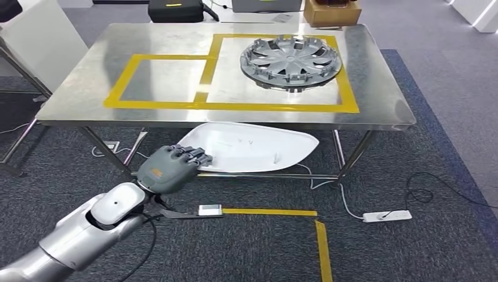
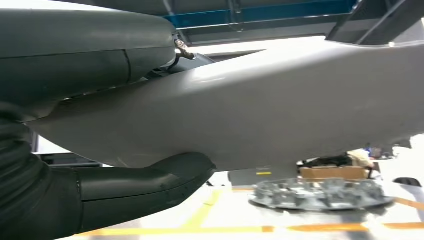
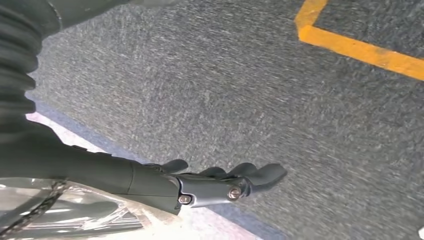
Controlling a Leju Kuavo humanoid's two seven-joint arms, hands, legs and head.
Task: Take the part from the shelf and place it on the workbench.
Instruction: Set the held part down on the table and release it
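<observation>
- The left hand grips the white panel part at one end, held short of the steel workbench.
- Right hand: holds nothing, fingers apart.
- Move the part over the bench edge; set it in the vacant taped square, clear of the wheel cover.

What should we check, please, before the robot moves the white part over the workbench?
1. Grip: left hand holds the white part by one end: ok.
2. Height: the part is already held higher than the workbench top: ok.
3. Landing spot: the left taped rectangle is bare: ok.
4. Neighbour: the wheel cover fills the right rectangle; keep apart: ok.
5. Right hand hangs over the carpet with fingers apart, holding nothing: ok.
6. Grip firmness: cannot tell.
</observation>
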